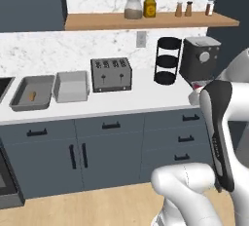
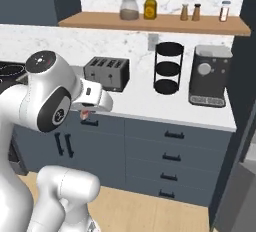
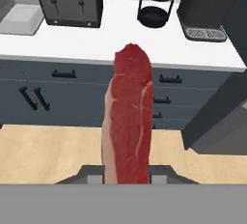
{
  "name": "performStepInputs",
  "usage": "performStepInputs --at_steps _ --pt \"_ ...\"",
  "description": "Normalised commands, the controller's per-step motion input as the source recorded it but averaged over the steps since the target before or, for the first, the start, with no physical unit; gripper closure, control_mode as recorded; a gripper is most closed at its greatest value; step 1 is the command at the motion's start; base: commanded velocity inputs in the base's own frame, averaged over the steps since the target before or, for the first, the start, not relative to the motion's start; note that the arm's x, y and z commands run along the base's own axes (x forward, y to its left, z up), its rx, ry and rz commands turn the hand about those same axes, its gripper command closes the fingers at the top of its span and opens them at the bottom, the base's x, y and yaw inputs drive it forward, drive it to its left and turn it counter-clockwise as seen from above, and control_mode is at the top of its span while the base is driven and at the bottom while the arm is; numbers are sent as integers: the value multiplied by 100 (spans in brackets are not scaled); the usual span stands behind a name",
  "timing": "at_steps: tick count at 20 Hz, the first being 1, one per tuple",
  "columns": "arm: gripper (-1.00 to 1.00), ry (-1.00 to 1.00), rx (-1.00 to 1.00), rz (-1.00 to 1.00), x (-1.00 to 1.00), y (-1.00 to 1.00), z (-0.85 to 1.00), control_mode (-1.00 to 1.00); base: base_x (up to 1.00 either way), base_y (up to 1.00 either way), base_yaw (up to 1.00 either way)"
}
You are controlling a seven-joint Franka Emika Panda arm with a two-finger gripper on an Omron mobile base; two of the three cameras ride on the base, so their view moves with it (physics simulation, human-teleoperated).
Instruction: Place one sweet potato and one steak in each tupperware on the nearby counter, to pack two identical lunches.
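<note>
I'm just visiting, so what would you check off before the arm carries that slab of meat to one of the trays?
1. Steak gripped by gripper: ok.
2. Darker tupperware holds a sweet potato: ok.
3. Lighter tupperware contents: looks empty, not ok yet.
4. Steak already in either tray: none visible, not ok.
5. Counter path past the toaster: ok.

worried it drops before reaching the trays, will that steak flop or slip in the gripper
The steak probably holds firm for now: it stands straight out from the gripper without drooping. Held by one end, it could still swing on fast moves. Its glossy red surface looks slippery, so a slow carry to the darker tupperware seems safer.
</note>
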Motion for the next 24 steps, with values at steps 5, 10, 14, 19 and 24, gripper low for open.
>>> performStepInputs --at_steps 5,10,14,19,24 --pt "100 0 0 0 0 0 0 100 5 100 0" --pt "100 0 0 0 0 0 0 100 30 100 -1" --pt "100 0 0 0 0 0 0 100 53 100 -2" --pt "100 0 0 0 0 0 0 100 99 100 0" --pt "100 0 0 0 0 0 0 100 100 85 0"
